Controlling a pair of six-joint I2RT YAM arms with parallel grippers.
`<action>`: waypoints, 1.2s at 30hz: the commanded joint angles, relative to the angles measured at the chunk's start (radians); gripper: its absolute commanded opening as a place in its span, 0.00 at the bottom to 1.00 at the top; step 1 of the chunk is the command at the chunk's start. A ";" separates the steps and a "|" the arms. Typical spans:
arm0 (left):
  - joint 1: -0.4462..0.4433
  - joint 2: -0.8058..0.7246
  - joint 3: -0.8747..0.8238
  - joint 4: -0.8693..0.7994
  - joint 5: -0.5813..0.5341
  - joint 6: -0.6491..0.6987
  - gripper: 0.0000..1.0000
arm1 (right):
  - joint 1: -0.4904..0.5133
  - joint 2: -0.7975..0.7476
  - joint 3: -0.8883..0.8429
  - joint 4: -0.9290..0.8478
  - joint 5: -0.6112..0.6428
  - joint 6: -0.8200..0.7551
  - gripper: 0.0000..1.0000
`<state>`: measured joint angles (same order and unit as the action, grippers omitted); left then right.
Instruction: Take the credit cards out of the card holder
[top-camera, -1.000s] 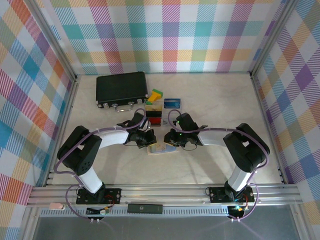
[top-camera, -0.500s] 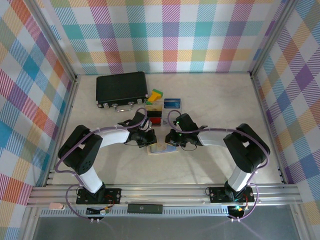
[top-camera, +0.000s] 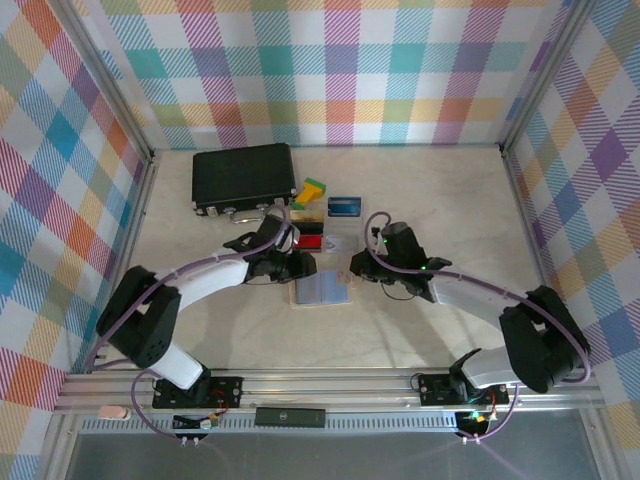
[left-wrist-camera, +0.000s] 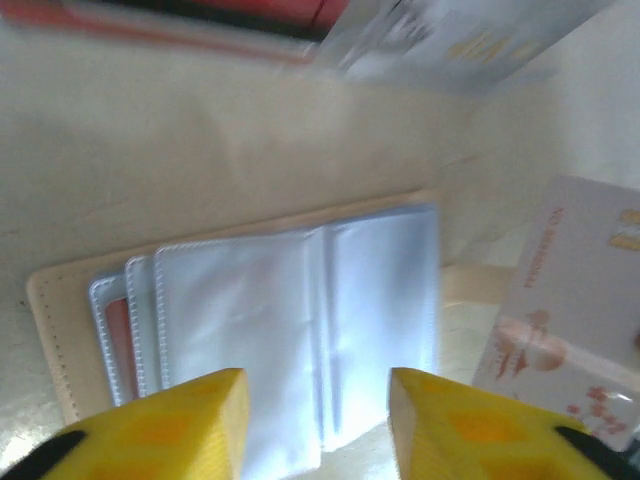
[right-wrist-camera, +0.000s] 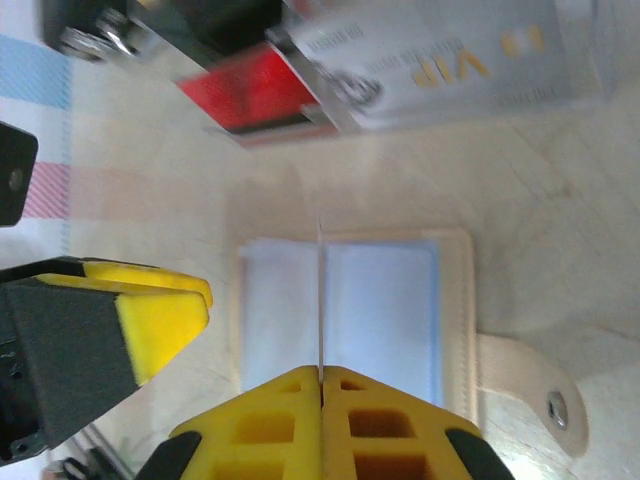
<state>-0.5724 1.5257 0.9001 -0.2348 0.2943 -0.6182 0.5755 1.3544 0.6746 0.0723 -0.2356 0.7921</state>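
Observation:
The card holder (top-camera: 318, 291) lies open on the table, pale blue-grey sleeves on a tan backing (left-wrist-camera: 290, 310) (right-wrist-camera: 380, 310). My right gripper (top-camera: 358, 271) (right-wrist-camera: 321, 378) hangs just above it, shut on a thin whitish card seen edge-on (right-wrist-camera: 320, 290). That card (left-wrist-camera: 575, 310) shows reddish print in the left wrist view. My left gripper (top-camera: 303, 266) (left-wrist-camera: 318, 420) hovers open over the holder's sleeves with nothing between its fingers. On the table behind lie a red card (right-wrist-camera: 262, 88), a whitish VIP card (right-wrist-camera: 450, 55), a blue card (top-camera: 344, 206) and a tan card (top-camera: 308, 212).
A large black case (top-camera: 243, 176) with metal clasps sits at the back left. Green and yellow blocks (top-camera: 313, 189) stand beside it. The holder's tan tab with a snap (right-wrist-camera: 545, 400) sticks out on the right side. Checked walls enclose the table.
The right arm has swung out to the right and pulled back from the holder with a whitish card in its jaws. The left gripper has shifted slightly toward the back.

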 joint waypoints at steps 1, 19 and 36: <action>0.033 -0.086 0.037 0.009 -0.015 -0.027 0.48 | -0.054 -0.048 -0.007 0.112 -0.078 -0.013 0.04; 0.096 -0.045 -0.046 0.767 0.344 -0.432 0.62 | -0.161 0.037 0.045 0.551 -0.437 0.237 0.04; 0.060 -0.010 -0.001 0.758 0.396 -0.391 0.15 | -0.178 0.062 0.073 0.609 -0.476 0.274 0.05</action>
<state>-0.5037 1.5124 0.8692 0.5079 0.6724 -1.0309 0.4057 1.4151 0.7185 0.6430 -0.6914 1.0653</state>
